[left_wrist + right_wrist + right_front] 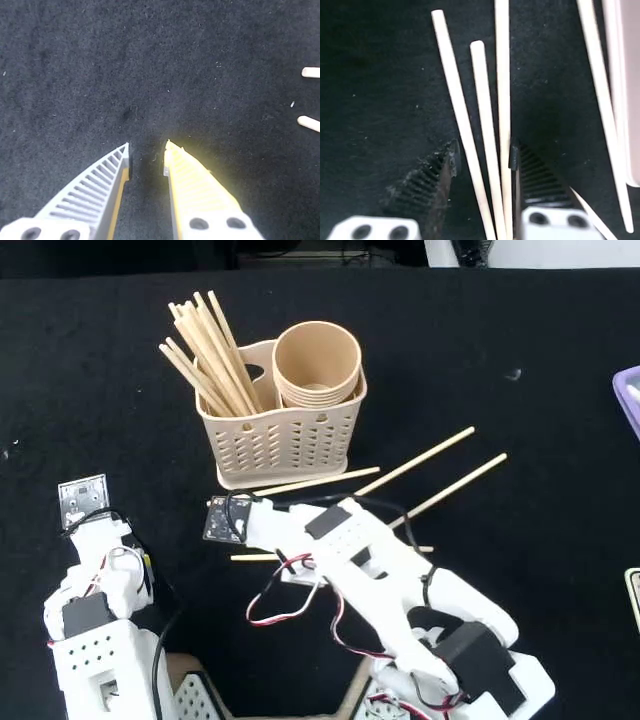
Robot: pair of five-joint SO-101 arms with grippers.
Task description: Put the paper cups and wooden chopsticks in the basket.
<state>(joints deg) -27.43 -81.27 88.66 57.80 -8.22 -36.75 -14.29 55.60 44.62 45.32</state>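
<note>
A beige basket [285, 435] stands at the back middle of the table, holding a stack of paper cups [316, 365] and a bundle of wooden chopsticks [210, 350]. Loose chopsticks [430, 472] lie on the black cloth in front of it and to its right. My right arm [350, 540] stretches low over them. My right gripper [482, 155] is open, its black fingers either side of three chopsticks [487, 125] on the cloth. The basket's wall [626, 75] is close beside it. My left gripper [146, 149] is open over bare cloth, with two chopstick ends [310, 72] off to one side.
The left arm [95, 590] sits at the front left corner. A purple object [628, 395] pokes in at the right edge of the table. Black cloth lies bare at the far left.
</note>
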